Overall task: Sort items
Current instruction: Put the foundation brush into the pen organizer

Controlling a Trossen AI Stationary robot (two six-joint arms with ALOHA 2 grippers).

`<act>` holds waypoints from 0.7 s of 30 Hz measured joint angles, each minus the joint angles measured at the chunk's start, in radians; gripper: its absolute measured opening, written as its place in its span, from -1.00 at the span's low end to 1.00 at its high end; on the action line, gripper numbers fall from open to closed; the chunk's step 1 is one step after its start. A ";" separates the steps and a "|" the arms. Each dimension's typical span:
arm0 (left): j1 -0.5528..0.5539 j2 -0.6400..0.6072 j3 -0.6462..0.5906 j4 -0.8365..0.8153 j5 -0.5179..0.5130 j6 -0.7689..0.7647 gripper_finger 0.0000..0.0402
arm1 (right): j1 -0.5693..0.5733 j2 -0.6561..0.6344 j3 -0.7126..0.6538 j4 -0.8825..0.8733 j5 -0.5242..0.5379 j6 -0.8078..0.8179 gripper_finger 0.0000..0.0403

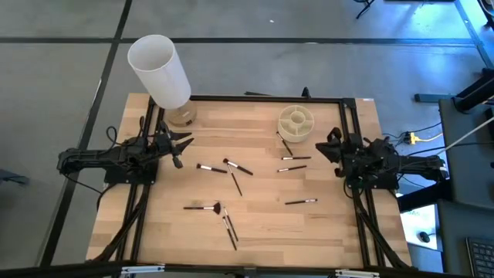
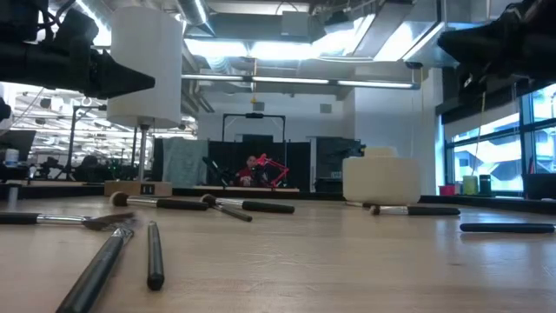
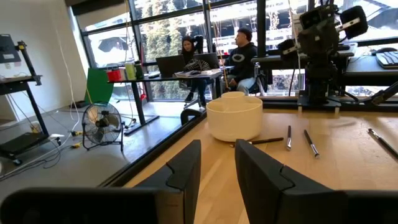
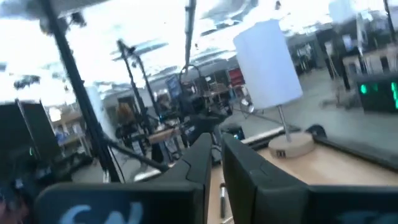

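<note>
Brushes (image 1: 211, 168) lie on table (image 1: 332, 232), none visible inside cup (image 1: 296, 123).

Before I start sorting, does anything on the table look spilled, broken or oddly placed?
Nothing looks damaged. The brushes lie scattered flat across the table, pointing every way; one leans against the beige compartmented cup. Left pincer and right pincer wait at the sides, holding nothing.

Ten brushes and sticks (image 1: 211, 168) scattered here, plus one beige compartmented cup (image 1: 296, 123) and one white cylinder (image 1: 159, 70).
</note>
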 joint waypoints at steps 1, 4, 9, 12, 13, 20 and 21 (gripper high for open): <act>0.000 0.000 0.000 0.000 0.000 0.000 -0.53 | 0.000 0.000 0.000 -0.021 -0.001 0.013 -0.80; 0.000 0.000 0.000 0.000 0.000 0.000 -0.53 | 0.000 0.000 0.000 -0.086 -0.044 0.032 -0.80; 0.000 0.000 0.000 0.003 0.000 -0.034 -0.53 | 0.000 0.013 0.000 -0.117 -0.052 0.054 -0.80; 0.000 0.000 0.000 0.027 0.000 -0.109 -0.53 | 0.000 0.071 0.000 -0.150 -0.037 0.045 -0.74; 0.000 0.000 0.000 0.039 0.000 -0.126 -0.53 | 0.000 0.102 0.000 -0.152 -0.013 0.037 -0.71; 0.008 0.000 0.000 0.168 -0.102 -0.027 -0.53 | -0.040 0.411 0.001 0.008 0.130 0.051 -0.44; 0.008 0.000 0.000 0.188 -0.118 -0.007 -0.53 | -0.051 0.455 0.009 0.026 0.126 0.053 -0.42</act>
